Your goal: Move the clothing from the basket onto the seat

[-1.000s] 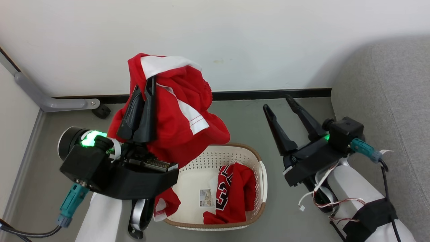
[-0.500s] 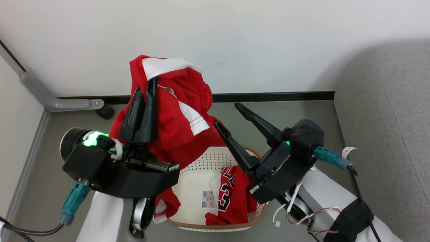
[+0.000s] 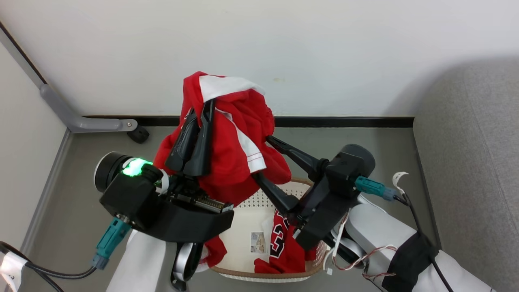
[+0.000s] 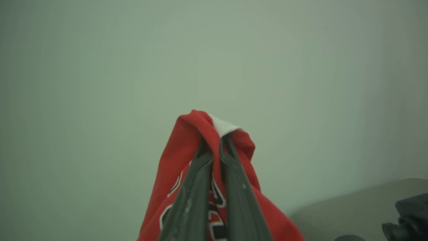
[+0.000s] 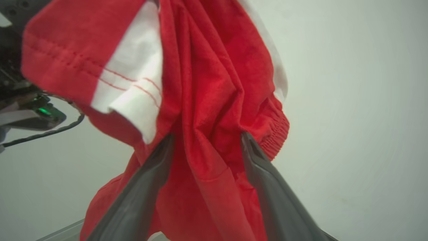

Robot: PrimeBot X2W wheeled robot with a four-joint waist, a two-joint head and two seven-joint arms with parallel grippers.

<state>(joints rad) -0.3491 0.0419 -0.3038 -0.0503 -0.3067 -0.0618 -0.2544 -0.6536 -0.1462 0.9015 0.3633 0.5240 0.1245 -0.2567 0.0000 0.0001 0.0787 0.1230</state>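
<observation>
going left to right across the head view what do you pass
grey wall bar → left gripper, shut on the red garment → right gripper, open → grey sofa

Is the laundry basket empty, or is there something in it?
Not empty. A red garment with numerals lies inside the basket; the other garment hangs from the left pincer.

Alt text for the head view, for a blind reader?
The left gripper, shut on a red garment, holds it up above the white basket, while the open right gripper straddles the hanging fabric. A second red garment lies in the basket; a grey sofa stands at the right.
</observation>
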